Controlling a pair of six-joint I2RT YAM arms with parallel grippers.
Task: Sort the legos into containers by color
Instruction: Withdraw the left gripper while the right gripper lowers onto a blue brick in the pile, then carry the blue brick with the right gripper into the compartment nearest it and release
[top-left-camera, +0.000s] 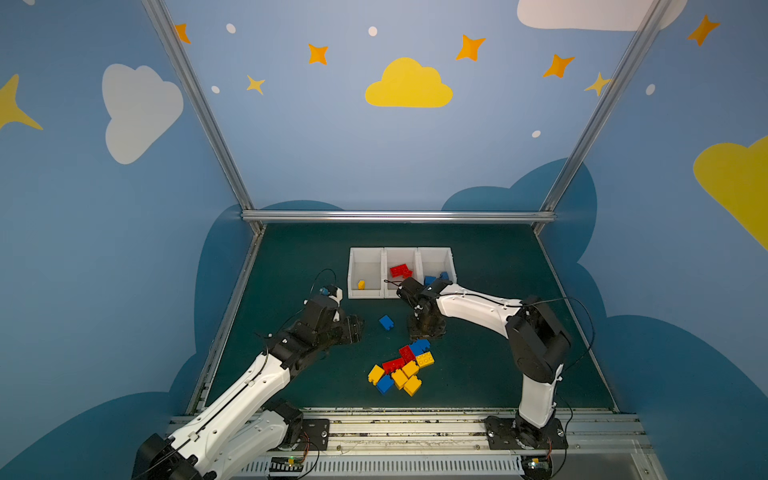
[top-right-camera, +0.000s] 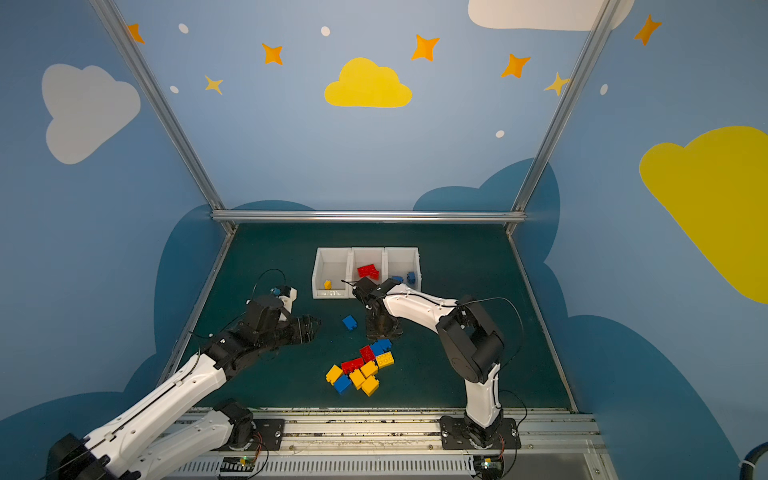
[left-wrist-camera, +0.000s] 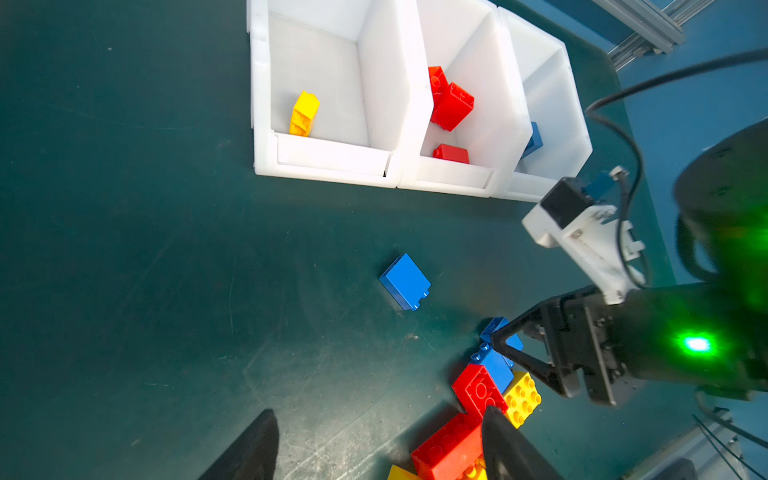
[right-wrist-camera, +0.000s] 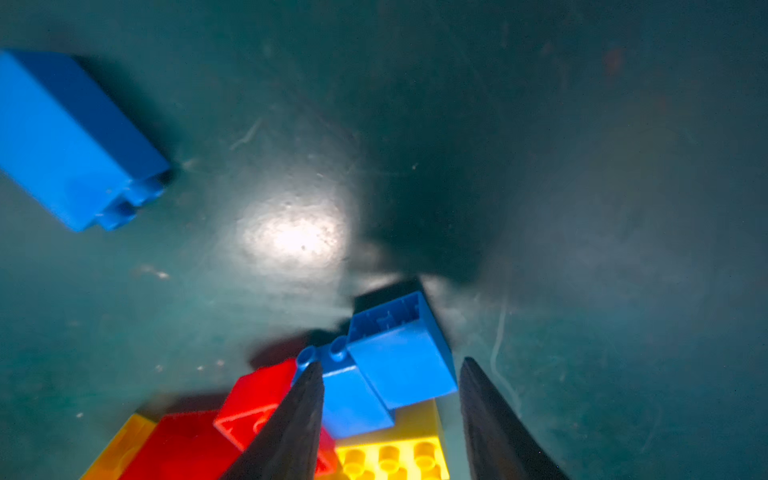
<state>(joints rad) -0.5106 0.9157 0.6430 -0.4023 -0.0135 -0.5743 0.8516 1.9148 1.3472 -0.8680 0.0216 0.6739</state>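
Observation:
Three white bins stand in a row at the back: a yellow brick in the left one, red bricks in the middle, blue bricks in the right. A mixed lego pile lies in the middle, with a lone blue brick behind it. My right gripper points down, open, its fingers astride two blue bricks at the pile's far end, with a gap on one side. My left gripper is open and holds nothing; a red brick lies beside one finger.
The green mat is fenced by blue walls and a metal frame bar at the back. A metal rail with both arm bases runs along the front. The left gripper hovers left of the lone blue brick.

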